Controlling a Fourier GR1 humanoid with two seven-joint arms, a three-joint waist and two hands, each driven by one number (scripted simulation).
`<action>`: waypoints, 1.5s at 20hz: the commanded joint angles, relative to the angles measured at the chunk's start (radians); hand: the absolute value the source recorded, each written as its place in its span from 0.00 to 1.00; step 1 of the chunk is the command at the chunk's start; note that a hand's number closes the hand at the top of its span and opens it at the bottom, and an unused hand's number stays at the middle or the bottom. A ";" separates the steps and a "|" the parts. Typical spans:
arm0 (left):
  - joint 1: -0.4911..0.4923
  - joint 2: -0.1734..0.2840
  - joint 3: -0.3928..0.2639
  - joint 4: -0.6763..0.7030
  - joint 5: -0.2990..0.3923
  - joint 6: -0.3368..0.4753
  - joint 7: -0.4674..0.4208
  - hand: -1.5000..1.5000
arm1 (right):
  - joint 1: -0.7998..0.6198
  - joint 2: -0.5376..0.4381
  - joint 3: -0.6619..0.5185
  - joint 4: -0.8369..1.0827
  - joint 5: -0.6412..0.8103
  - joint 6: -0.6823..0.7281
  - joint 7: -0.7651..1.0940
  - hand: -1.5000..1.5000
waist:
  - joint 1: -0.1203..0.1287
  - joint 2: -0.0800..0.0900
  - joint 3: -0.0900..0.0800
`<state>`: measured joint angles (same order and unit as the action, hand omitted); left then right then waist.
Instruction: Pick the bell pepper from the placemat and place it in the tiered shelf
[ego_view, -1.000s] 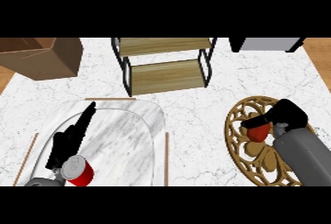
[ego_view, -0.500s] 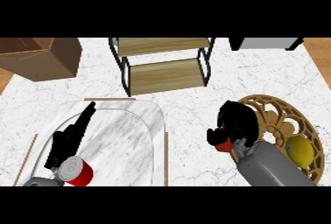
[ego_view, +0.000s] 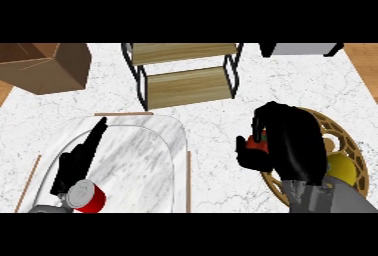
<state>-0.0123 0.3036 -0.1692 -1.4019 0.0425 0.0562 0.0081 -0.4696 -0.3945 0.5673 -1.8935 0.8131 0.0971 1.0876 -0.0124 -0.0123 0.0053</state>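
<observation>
currently: right hand (ego_view: 289, 150) fingers curled round bell pepper (ego_view: 257, 143), raised off placemat (ego_view: 341, 131) for carry toward tiered shelf (ego_view: 188, 86).

Place: a home kitchen, seen from above a counter.
Counter: white marble-patterned top (ego_view: 214, 125) filling most of the view.
Floor: wood-toned strips at the far right (ego_view: 365, 55) and left edges, beyond the counter.
Shelf: a two-tier rack with black metal frame and wooden boards (ego_view: 188, 75) at the back.
Table setting: a round woven gold placemat (ego_view: 347, 145) at the right.
Serving piece: a marble tray (ego_view: 140, 155) at the left with a red-and-white can (ego_view: 86, 196) on it.
Storage: a brown cardboard box (ego_view: 44, 65) at the back left.
</observation>
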 joint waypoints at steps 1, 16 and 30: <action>0.011 -0.049 -0.029 0.020 -0.008 0.015 0.032 0.50 | -0.098 0.042 -0.117 -0.094 0.022 0.003 0.101 1.00 | 0.005 0.008 -0.006; -0.036 -0.057 -0.008 0.084 -0.035 -0.027 0.015 0.50 | -0.576 0.123 -0.409 0.456 0.066 0.027 -0.084 1.00 | 0.032 0.021 -0.007; -0.026 -0.054 -0.001 0.023 -0.028 -0.076 0.032 0.50 | -0.846 0.186 -0.509 1.152 0.092 -0.153 -0.431 1.00 | 0.058 0.026 -0.006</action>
<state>-0.0539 0.2667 -0.1565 -1.3964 0.0074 -0.0056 0.0084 -1.2513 -0.2273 0.0769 -0.9010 0.9067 -0.0280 0.7369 0.0432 0.0096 0.0054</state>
